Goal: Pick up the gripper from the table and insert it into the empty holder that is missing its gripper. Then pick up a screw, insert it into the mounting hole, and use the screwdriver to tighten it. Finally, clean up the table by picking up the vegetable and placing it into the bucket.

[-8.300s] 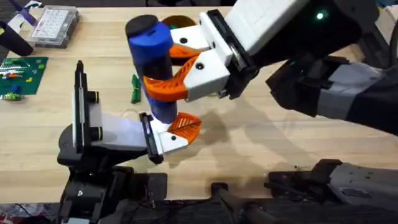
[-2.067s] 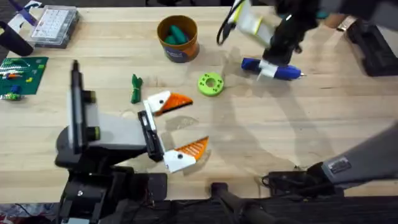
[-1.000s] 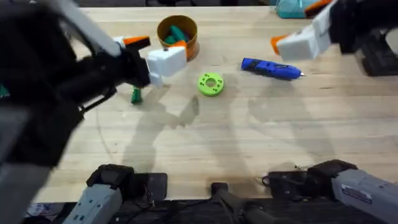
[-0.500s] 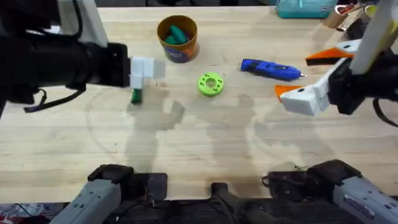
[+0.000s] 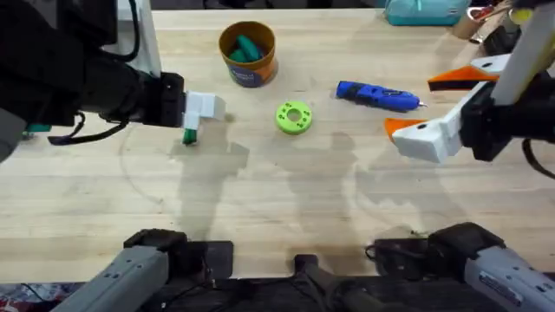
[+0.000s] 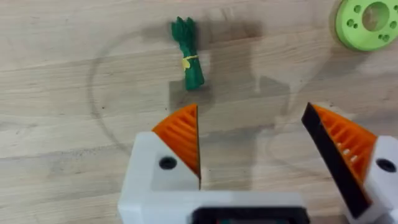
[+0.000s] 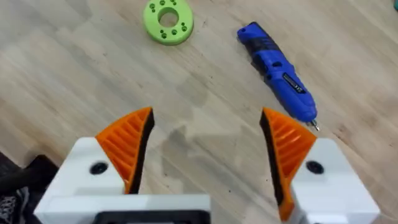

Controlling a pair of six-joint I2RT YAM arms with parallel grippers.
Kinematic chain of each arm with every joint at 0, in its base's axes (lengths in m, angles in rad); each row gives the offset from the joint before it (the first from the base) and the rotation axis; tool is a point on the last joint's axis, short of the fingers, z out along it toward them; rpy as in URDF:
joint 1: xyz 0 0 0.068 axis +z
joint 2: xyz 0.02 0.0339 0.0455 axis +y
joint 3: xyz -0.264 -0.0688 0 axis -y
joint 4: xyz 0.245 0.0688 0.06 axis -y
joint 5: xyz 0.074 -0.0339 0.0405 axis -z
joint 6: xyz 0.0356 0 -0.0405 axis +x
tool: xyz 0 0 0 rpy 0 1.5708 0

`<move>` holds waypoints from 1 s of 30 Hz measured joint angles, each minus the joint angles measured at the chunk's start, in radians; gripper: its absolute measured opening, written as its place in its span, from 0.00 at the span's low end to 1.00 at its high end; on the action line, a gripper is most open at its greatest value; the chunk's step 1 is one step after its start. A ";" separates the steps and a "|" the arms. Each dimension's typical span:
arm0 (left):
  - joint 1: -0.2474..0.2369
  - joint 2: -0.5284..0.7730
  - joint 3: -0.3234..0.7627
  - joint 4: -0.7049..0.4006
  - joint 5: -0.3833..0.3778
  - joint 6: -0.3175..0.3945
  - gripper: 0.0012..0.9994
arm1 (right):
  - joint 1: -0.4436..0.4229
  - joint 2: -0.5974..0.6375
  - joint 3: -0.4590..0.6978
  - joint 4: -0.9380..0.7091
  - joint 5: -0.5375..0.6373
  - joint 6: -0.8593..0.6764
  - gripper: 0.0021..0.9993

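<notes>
Overhead: table (image 5: 286,208) with bucket (image 5: 248,54) at the far middle, upright, teal pieces inside. Lime disc (image 5: 294,117) near the centre, in front of and to the right of the bucket. Screwdriver (image 5: 378,95) lying flat to the right of the disc, well apart from it, metal tip pointing right. Vegetable (image 5: 189,134) lying on the wood to the left of the disc, partly covered by the left gripper (image 5: 205,107), which hangs directly above it at the end of a large dark arm entering from the left.

Left wrist view: left gripper (image 6: 254,140) spread wide, orange ribbed pads (image 6: 181,132) well apart, nothing between them. Vegetable (image 6: 188,53) beyond the fingertips, closer to one pad than the other, not touched; dark green, slim, with a small yellowish band at mid-length. Disc (image 6: 367,21) at the frame's corner.

Overhead, right side: right gripper (image 5: 428,102) raised above the table, just right of the screwdriver's tip.

Right wrist view: right gripper (image 7: 208,127) fully apart and empty, both orange pads visible. Screwdriver (image 7: 277,70) on the wood beyond one pad, not touched. Disc (image 7: 168,20) farther off, flat on the table
</notes>
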 joint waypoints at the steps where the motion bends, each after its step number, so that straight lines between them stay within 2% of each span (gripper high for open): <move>1: 0.000 0.002 0.000 0.001 -0.003 0.003 0.99 | 0.000 0.000 0.000 0.000 0.000 0.000 1.00; 7: 0.000 0.013 -0.001 0.033 -0.058 0.013 0.99 | 0.000 0.000 0.000 0.000 0.000 0.000 1.00; 12: 0.019 0.095 -0.006 0.108 -0.084 0.016 0.99 | 0.000 0.000 0.000 0.000 0.000 0.000 1.00; 23: 0.107 0.391 -0.014 0.186 -0.077 0.016 0.99 | 0.000 0.000 0.000 0.000 0.000 0.000 1.00; 30: 0.110 0.430 -0.014 0.200 -0.076 0.017 0.99 | 0.000 0.000 0.000 0.001 0.000 0.000 1.00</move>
